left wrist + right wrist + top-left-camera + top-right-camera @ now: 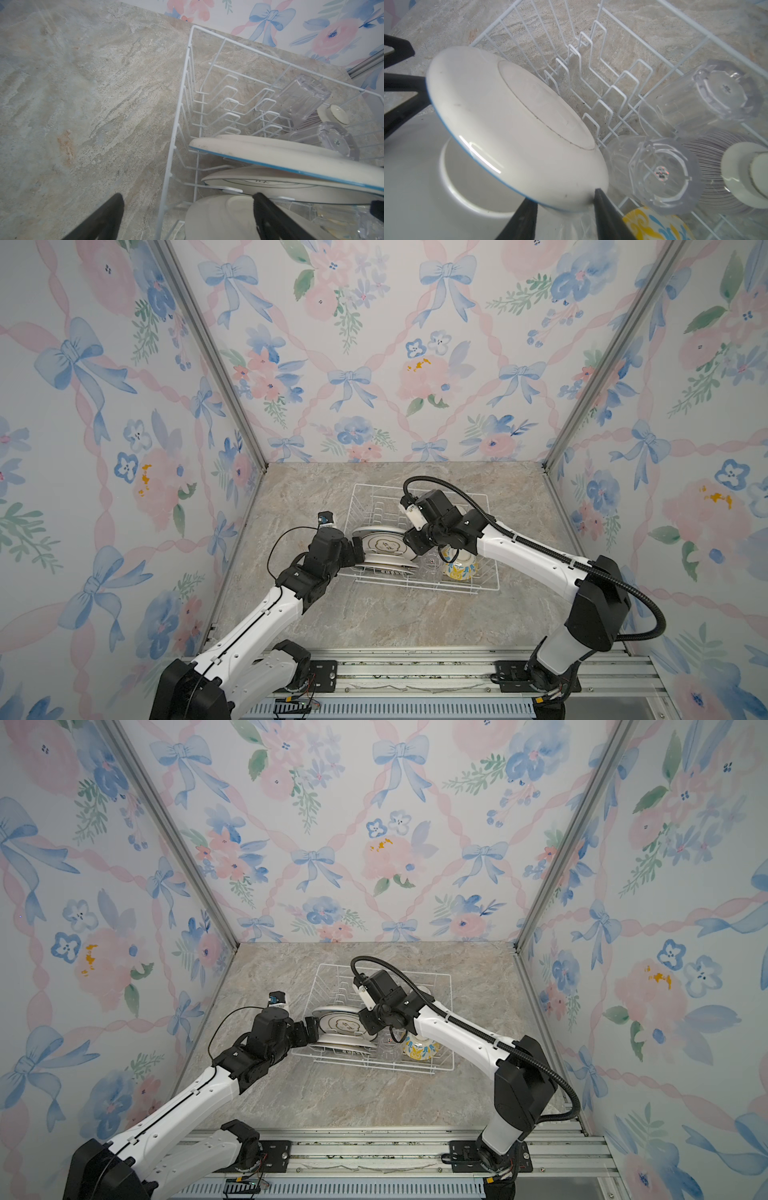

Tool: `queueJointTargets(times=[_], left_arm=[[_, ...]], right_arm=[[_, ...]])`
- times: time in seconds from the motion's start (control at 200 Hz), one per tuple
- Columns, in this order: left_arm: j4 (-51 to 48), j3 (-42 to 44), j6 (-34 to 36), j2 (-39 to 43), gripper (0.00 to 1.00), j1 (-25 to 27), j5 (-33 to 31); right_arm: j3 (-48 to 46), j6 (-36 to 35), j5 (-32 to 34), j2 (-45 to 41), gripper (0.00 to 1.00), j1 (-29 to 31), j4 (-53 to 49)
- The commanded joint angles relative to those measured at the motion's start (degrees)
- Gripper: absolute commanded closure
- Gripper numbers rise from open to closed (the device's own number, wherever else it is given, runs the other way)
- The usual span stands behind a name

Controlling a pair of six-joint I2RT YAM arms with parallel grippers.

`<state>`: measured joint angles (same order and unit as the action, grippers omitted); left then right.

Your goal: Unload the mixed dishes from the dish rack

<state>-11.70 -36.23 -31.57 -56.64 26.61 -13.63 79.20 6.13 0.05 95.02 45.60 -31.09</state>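
Observation:
The dish rack (180, 116) stands mid-table (486, 526). My right gripper (564, 204) is part open around the edge of a blue-rimmed white plate (512, 124), which tilts on edge with its underside showing. Under it lie a plate with dark characters (384, 547) and an upturned white plate (218, 218). My left gripper (187, 207) is open at the rack's left wall, one finger (110, 216) outside it and the other over the upturned plate. Two clear glass cups (658, 174) (702, 97), a purple-striped bowl (710, 187) and a yellow-blue bowl (658, 225) sit on the rack's right side.
Marble tabletop (374, 622) lies bare in front of and left of the rack. Upright plate-slot ridges (602, 79) fill the rack's far half. Floral walls enclose the table on three sides, and a metal rail (415, 668) runs along the front edge.

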Motion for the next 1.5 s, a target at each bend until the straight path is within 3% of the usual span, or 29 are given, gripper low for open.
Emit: queueJointTargets(times=[0.0,0.79,1.495], left_arm=[[1.0,-1.1,0.5,-0.2,0.02,0.3,-0.7],[1.4,-0.9,0.8,0.0,0.02,0.3,-1.8],[1.5,-0.3,1.3,1.4,0.02,0.3,-3.2]], right_arm=[[2.3,-0.9,1.5,0.9,0.54,0.3,-1.3],[1.8,0.1,1.3,-4.3,0.53,-0.4,0.0],[3.0,-0.5,2.8,1.2,0.53,-0.9,0.6]])
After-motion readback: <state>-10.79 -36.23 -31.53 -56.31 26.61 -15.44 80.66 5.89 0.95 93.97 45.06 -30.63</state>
